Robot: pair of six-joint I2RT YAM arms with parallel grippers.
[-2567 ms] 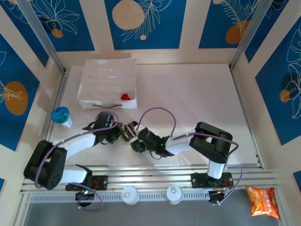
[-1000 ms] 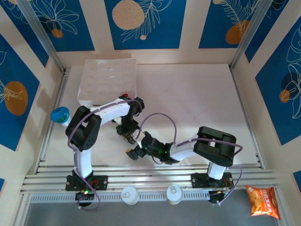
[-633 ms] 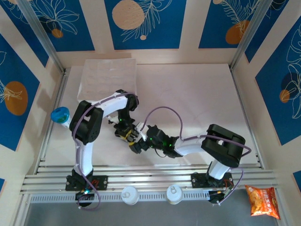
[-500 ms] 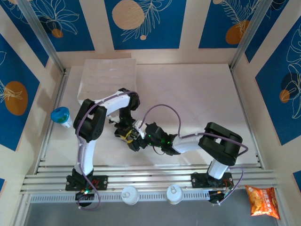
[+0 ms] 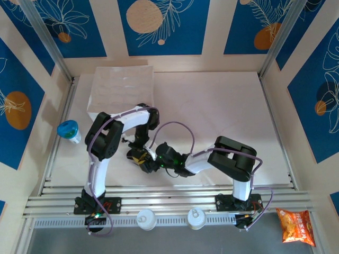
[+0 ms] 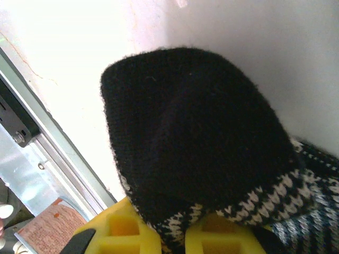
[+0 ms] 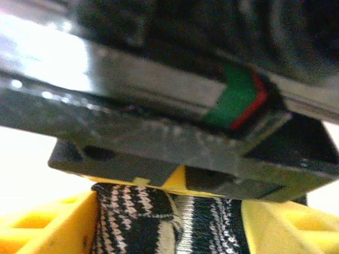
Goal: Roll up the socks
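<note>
Just off the near edge of the white tray (image 5: 121, 89), toward the arm bases, the left fingers (image 6: 123, 233) are clamped on the striped sock (image 6: 190, 137). Its black toe pokes out past them over the tabletop (image 5: 222, 106). That grip probably anchors one end so the fabric can be wound. Right beside them, slightly farther from the tray, the right fingers (image 7: 45, 222) flank the same sock, with fabric filling the gap. Whether they actually pinch it I cannot tell. They seem placed to take the other part for rolling.
</note>
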